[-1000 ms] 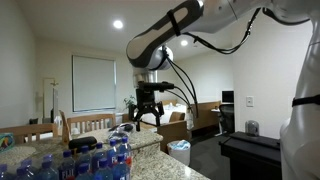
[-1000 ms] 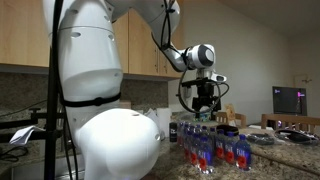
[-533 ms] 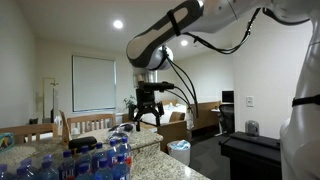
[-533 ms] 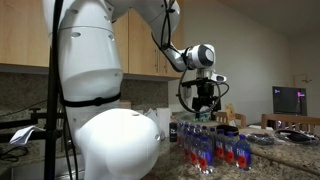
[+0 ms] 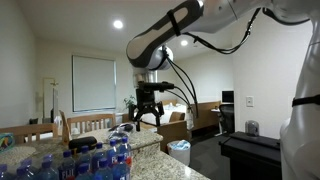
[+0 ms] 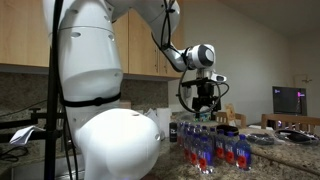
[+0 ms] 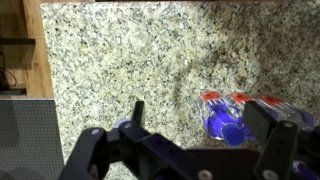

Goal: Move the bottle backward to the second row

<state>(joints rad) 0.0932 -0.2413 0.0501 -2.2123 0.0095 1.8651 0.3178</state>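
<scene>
Several small clear bottles with blue labels stand in rows on the granite counter in both exterior views. My gripper hangs above the bottles, open and empty. In the wrist view the gripper looks straight down. One bottle with a blue cap and a red patch on its label sits between the fingers, close to the right finger. More bottles stand to its right, partly hidden by that finger. I cannot tell which bottle is the task's own.
The granite counter spreads bare to the left of the bottles, with its edge and a wooden strip at far left. A chair and a white bin stand beyond the counter. Cabinets hang behind the arm.
</scene>
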